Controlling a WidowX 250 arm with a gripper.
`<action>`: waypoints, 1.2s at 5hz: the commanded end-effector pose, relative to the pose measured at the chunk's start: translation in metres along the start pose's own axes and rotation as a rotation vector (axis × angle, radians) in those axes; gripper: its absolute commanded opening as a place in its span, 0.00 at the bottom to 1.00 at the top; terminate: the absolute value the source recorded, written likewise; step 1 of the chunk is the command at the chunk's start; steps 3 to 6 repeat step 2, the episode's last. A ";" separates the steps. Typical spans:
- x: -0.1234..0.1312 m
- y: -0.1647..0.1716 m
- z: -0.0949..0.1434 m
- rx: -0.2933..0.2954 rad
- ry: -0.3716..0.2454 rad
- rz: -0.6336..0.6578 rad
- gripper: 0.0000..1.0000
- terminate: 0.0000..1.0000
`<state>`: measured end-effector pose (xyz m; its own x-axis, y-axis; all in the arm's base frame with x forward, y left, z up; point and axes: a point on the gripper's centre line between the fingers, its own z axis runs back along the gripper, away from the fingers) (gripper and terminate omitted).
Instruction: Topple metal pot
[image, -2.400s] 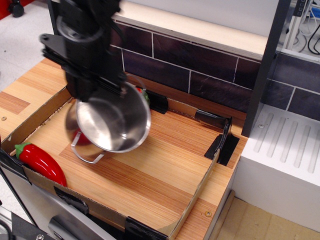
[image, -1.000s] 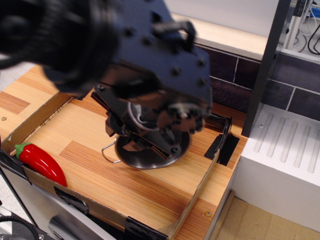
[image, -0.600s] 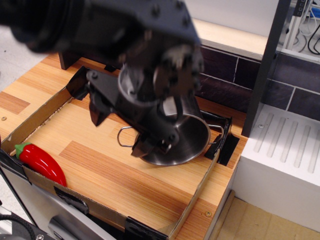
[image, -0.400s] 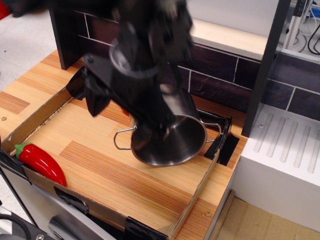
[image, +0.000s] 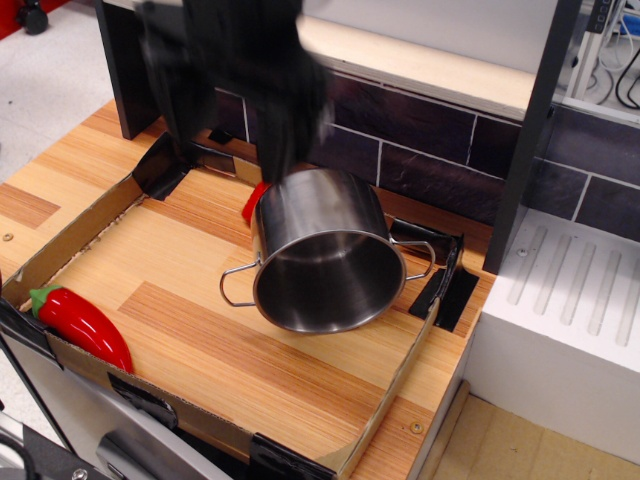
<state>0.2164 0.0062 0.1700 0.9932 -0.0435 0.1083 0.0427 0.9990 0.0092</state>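
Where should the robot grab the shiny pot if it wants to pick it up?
Probably the rim of the pot. It lies tipped on its side, mouth facing the camera and open, so one finger could slip inside the mouth and one outside the wall, coming from above at the top edge. The thin wire handles stick out sideways and look harder to pinch. The end effector is blurred above it.
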 end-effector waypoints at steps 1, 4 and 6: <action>0.007 0.009 0.016 -0.061 -0.052 0.024 1.00 0.00; 0.007 0.009 0.016 -0.061 -0.052 0.024 1.00 1.00; 0.007 0.009 0.016 -0.061 -0.052 0.024 1.00 1.00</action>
